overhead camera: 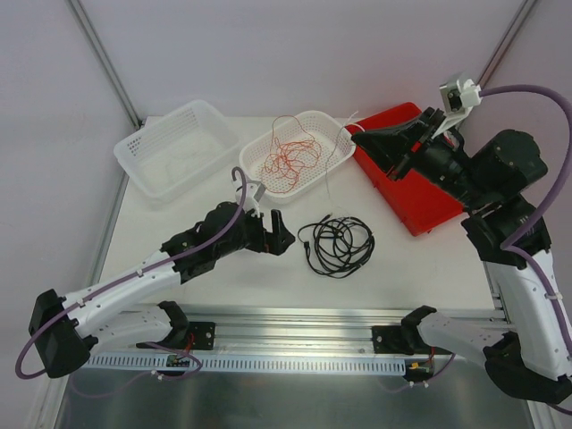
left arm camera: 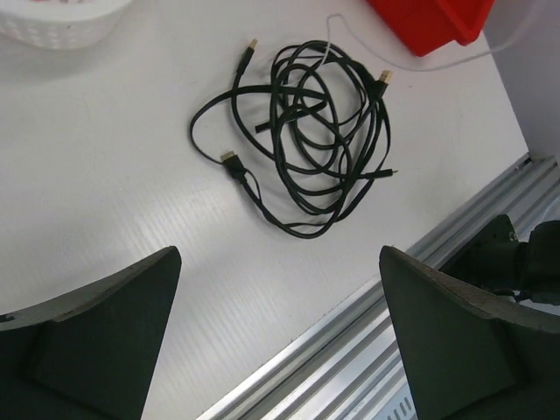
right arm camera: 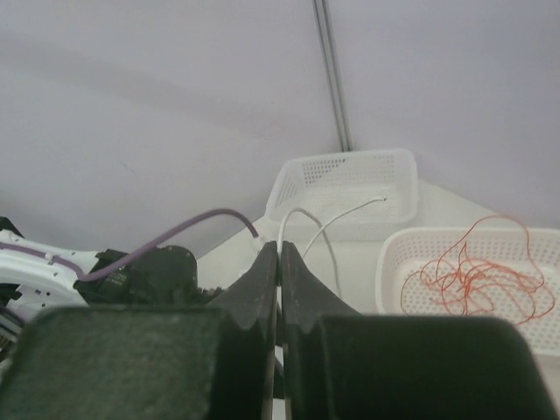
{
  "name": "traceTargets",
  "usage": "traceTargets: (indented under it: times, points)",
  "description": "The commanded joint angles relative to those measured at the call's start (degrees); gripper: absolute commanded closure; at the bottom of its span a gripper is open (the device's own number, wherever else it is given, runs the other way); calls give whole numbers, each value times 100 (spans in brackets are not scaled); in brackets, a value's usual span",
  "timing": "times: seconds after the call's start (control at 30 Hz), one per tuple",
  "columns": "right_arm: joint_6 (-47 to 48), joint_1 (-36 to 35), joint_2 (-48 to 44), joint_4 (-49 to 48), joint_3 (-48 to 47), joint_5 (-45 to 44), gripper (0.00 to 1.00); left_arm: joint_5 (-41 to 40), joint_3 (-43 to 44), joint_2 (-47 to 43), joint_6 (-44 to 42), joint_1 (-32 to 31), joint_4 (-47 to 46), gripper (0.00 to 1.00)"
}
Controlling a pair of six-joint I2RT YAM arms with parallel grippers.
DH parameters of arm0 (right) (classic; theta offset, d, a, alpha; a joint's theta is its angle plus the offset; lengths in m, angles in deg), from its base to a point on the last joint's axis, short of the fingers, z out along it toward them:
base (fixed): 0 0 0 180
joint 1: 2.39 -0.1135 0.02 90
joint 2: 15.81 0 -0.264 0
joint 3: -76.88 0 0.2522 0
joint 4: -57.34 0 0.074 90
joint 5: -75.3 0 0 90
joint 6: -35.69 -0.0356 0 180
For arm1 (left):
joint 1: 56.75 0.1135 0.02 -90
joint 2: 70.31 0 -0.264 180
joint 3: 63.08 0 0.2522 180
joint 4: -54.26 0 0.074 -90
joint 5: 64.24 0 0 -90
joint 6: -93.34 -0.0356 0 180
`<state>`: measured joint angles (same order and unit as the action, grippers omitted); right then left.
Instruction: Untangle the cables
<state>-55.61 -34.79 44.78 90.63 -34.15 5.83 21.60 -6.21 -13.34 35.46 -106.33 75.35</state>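
From above, the top camera took in the whole table [overhead camera: 268, 281]. The left wrist camera looked down close on the black cables [left arm camera: 284, 144], which also lay mid-frame in the top view. The right wrist camera faced level toward the white baskets [right arm camera: 346, 160].

Tbh, from overhead the right arm [overhead camera: 500, 161] sat over the red bin [overhead camera: 420, 214] near the table [overhead camera: 268, 277]'s far right corner, so most of its inside was hidden. The white cable [right arm camera: 296, 210] was lost from view between the pinched-together fingers [right arm camera: 254, 289] of the right gripper [right arm camera: 280, 262]. The red-orange cables [overhead camera: 290, 161] were way too fine to count or find ends on. On the left wrist camera the white basket [left arm camera: 61, 22] was just a sliver at the top edge, and the left gripper [left arm camera: 280, 332] had its fingers [left arm camera: 96, 350] chopped off at the bottom.
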Motion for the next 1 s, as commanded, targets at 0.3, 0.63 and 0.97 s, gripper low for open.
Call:
traceTargets:
  times: [0.3, 0.63, 0.97]
  points:
    - [-819, -21, -461, -459, 1272, 372, 99, 1155, -40, 911, -865, -148, -2911, 1]
    - [-960, -20, -584, -459, 1351, 425, 99, 680, 232, 1974, -1033, -218, -3914, 1]
    - [-1065, -21, -689, -520, 1378, 408, 99, 171, 443, 2819, -400, -377, -4828, 9]
